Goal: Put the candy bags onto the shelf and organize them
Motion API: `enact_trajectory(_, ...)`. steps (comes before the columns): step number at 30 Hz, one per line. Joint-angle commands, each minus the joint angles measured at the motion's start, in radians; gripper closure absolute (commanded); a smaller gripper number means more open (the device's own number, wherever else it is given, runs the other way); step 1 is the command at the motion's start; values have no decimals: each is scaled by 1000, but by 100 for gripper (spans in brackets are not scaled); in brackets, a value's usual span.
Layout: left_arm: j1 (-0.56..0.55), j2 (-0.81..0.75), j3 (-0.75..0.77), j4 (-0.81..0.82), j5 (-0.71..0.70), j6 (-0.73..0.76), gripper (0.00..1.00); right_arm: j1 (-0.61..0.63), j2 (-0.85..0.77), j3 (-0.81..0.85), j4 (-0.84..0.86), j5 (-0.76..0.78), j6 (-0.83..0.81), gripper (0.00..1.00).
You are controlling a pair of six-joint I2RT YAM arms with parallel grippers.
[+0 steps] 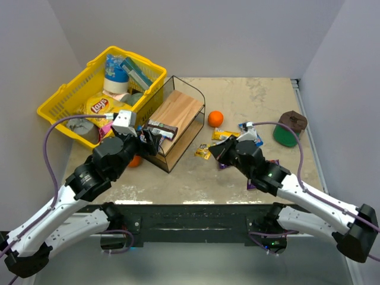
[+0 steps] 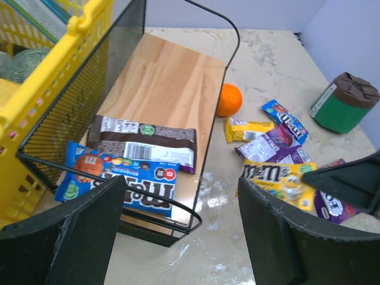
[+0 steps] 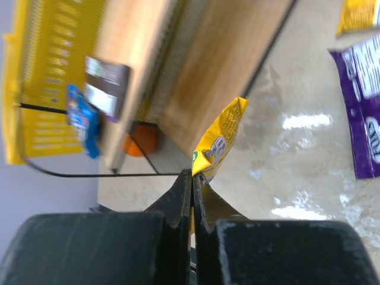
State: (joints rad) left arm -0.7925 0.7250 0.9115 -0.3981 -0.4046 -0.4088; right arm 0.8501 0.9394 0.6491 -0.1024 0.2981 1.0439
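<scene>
1. Pinching one end of a yellow candy bag [image 3: 219, 139], the right claw [image 3: 191, 178] has its jaws pressed tight together, well above the surface [image 1: 249, 95] and just beside the shelf [image 1: 178, 110].
2. That bag is clear of the surface.
3. The left claw [image 2: 178, 228] stands wide with nothing between its fingers, hovering over the near end of the shelf.
4. A brown bag [image 2: 145, 142] and a blue bag [image 2: 119, 181] lie flat on the shelf's wooden board, touching each other, next to the yellow basket [image 1: 65, 101].
5. A purple bag [image 2: 276, 145], a second blue bag [image 2: 285, 119] and a small yellow bag [image 2: 248, 129] lie loose on the surface near an orange [image 2: 229, 100].
</scene>
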Motion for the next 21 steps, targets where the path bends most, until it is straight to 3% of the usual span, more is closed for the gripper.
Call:
enact_trajectory(1, -4, -29, -19, -38, -109, -18, 19, -8, -65, 142, -131, 99, -90, 100)
enact_trajectory(11, -2, -41, -54, -64, -157, -35, 18, -9, 7, 424, -145, 134, -217, 100)
enact_trajectory(21, -2, -137, -82, -41, -206, -36, 18, -20, 251, 579, 18, 61, -252, 100)
